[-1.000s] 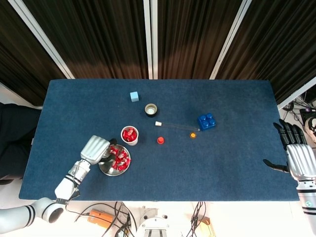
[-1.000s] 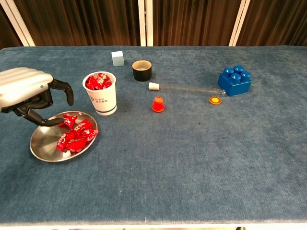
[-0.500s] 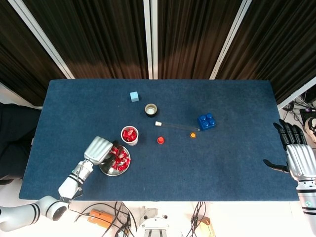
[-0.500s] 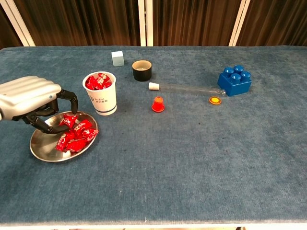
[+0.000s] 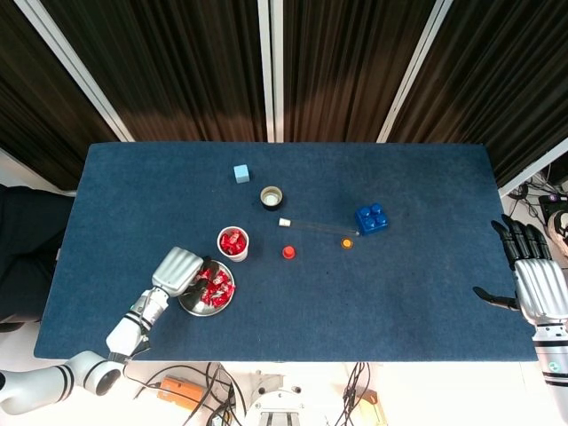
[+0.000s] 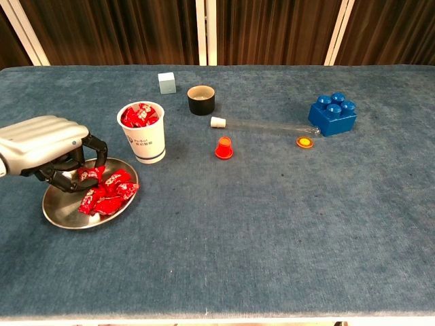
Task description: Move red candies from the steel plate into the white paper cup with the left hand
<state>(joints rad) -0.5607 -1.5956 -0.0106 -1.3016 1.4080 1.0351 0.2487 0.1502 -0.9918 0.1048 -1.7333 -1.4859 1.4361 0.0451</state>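
Red wrapped candies (image 6: 105, 191) lie heaped in the round steel plate (image 6: 61, 212) at the near left of the blue tabletop (image 6: 272, 224). My left hand (image 6: 47, 151) sits low over the plate's far edge, fingers (image 6: 87, 174) curled down and closing on one candy at the top of the heap; whether it is firmly pinched I cannot tell. My right hand (image 5: 532, 282) is held off the tabletop's right edge, fingers spread, holding nothing.

Recommendation for this step: secure a single wrapper between the fingers before lifting, rise straight so neighbours are not dragged out, then carry the short way to the white paper cup (image 6: 143, 132), which stands just beyond the plate and already holds several red candies.

Count: one plate, one paper cup, one pale blue cube (image 6: 166, 82), one black cup (image 6: 201, 100), one clear tube (image 6: 262, 125), one red cap (image 6: 223, 147), one orange cap (image 6: 305, 142), one blue brick (image 6: 332, 113). Candies on the plate: several, overlapping, exact number not readable.
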